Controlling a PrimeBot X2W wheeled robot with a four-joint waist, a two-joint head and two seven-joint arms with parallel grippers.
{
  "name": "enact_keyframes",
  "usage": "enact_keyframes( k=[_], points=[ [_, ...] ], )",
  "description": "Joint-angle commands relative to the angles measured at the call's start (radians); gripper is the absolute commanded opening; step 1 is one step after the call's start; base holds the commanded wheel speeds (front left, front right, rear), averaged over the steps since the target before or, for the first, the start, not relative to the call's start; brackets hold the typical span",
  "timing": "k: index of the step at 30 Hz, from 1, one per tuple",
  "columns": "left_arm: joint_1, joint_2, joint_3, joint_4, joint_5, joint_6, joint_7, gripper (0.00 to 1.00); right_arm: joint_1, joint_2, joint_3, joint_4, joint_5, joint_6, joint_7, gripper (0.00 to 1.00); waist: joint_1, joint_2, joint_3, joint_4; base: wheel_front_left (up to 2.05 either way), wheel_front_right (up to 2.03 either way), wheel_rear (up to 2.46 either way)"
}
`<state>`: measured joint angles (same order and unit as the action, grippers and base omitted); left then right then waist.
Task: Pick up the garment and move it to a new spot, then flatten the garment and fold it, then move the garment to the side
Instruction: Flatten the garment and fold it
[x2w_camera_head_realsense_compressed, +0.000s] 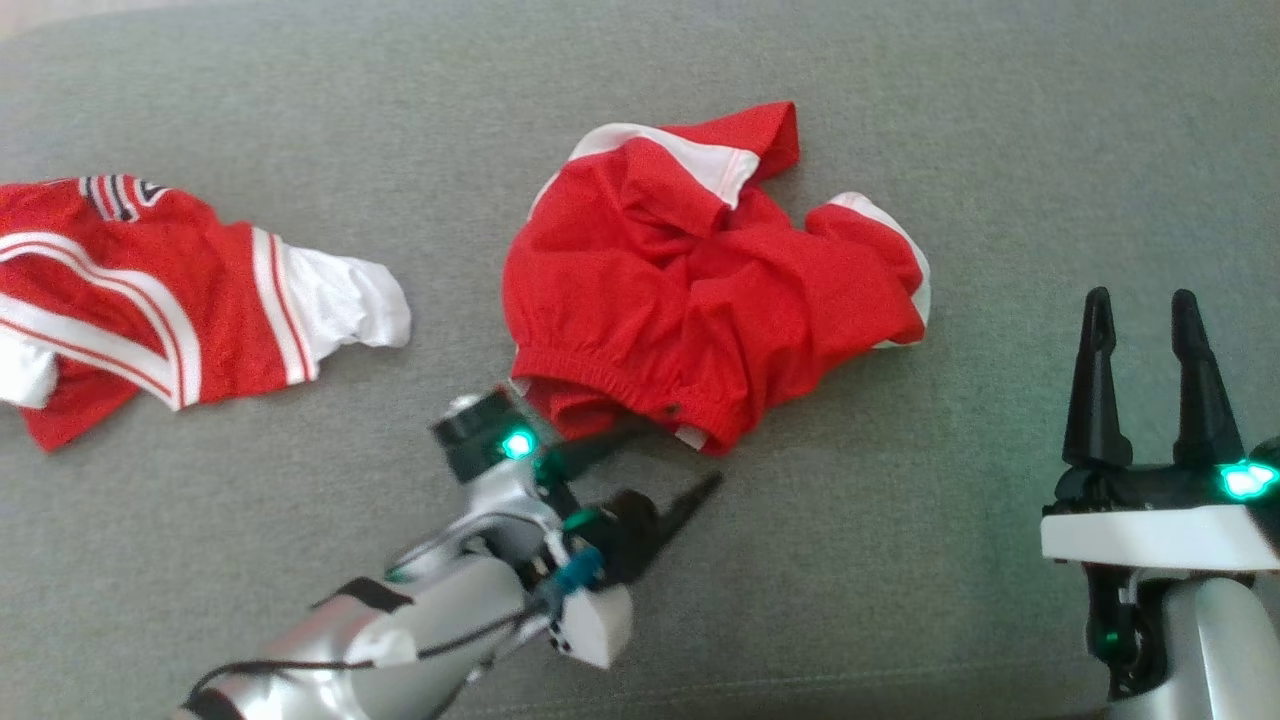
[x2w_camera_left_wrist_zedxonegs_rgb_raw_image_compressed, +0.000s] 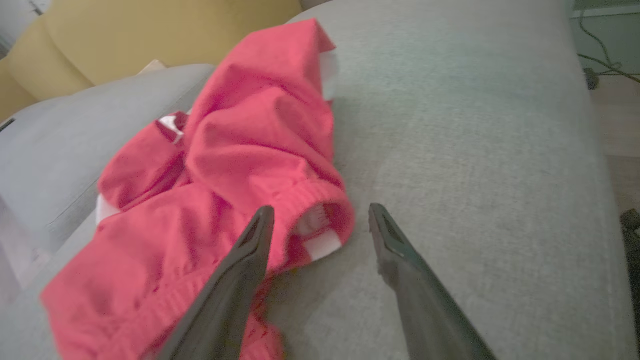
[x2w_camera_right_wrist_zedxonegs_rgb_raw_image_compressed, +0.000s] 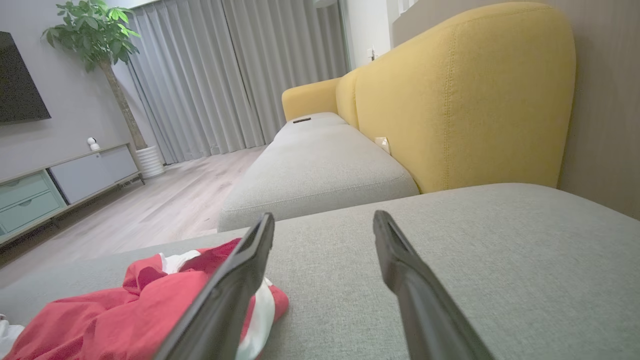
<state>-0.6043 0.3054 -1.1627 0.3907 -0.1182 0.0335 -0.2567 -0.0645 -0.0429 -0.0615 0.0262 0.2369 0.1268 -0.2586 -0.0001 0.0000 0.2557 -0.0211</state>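
Surface: grey fabric sofa seat (x2w_camera_head_realsense_compressed: 900, 560), flat, fine weave. It carries both cloth items.

Room, per R wrist view: yellow backrest (x2w_camera_right_wrist_zedxonegs_rgb_raw_image_compressed: 465, 100) behind the seat, a second grey seat section further along, grey curtains (x2w_camera_right_wrist_zedxonegs_rgb_raw_image_compressed: 225, 75) floor to ceiling, potted plant (x2w_camera_right_wrist_zedxonegs_rgb_raw_image_compressed: 90, 30) in a white pot, dark TV (x2w_camera_right_wrist_zedxonegs_rgb_raw_image_compressed: 20, 85) on the wall, low cabinet (x2w_camera_right_wrist_zedxonegs_rgb_raw_image_compressed: 75, 175) w/ pale green drawers, light wood floor (x2w_camera_right_wrist_zedxonegs_rgb_raw_image_compressed: 175, 200).

Garment (x2w_camera_head_realsense_compressed: 680, 290): red shorts w/ white side trim, crumpled in a heap at approx. the centre of the seat in head view. Elastic waistband (x2w_camera_head_realsense_compressed: 610, 365) faces the robot, bunched and partly open. One leg is folded back on top and white panels show at the far and R edges. Not flattened, not folded.

Second item: red-and-white striped jersey (x2w_camera_head_realsense_compressed: 150, 300), rumpled, well apart to the L.

L arm: forearm comes in from lower L and angles toward the waistband. L gripper (x2w_camera_head_realsense_compressed: 660, 462) lies low over the seat, fingers spread wide, at the near edge of the garment. In L wrist view one finger overlaps the waistband and the other sits over bare seat, w/ the waistband end between them. Contact: can't tell. Not closed on the cloth.

R arm: R gripper (x2w_camera_head_realsense_compressed: 1142, 300) at lower R, fingers pointing away from the robot, spread apart and empty, near the garment's R edge but clear of it.
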Motion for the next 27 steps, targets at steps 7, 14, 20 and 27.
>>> enact_keyframes(
  k=[7, 14, 20, 27],
  points=[
    [-0.109, -0.011, -0.029, 0.053, 0.051, -0.052, 0.038, 1.00, -0.025, -0.007, 0.030, -0.033, 0.007, 0.004, -0.003, 1.00, 0.0001, 0.0000, 0.038, -0.050, 0.00, 0.00, 0.00],
    [-0.102, 0.035, -0.034, 0.035, 0.045, -0.053, 0.040, 1.00, -0.023, -0.007, 0.017, -0.029, 0.016, 0.004, -0.003, 1.00, 0.0001, 0.0000, 0.041, -0.090, 0.00, 0.00, 0.00],
    [-0.011, 0.130, -0.048, -0.154, 0.017, -0.042, 0.096, 1.00, -0.012, -0.007, 0.008, -0.025, 0.022, 0.004, -0.003, 1.00, 0.0001, 0.0000, 0.031, -0.103, 0.00, 0.00, 0.00],
    [0.009, 0.182, -0.047, -0.237, -0.011, -0.051, 0.155, 1.00, -0.022, -0.007, 0.010, -0.027, 0.027, 0.004, -0.003, 1.00, 0.0001, 0.0000, 0.047, -0.102, 0.00, 0.00, 0.00]
  ],
)
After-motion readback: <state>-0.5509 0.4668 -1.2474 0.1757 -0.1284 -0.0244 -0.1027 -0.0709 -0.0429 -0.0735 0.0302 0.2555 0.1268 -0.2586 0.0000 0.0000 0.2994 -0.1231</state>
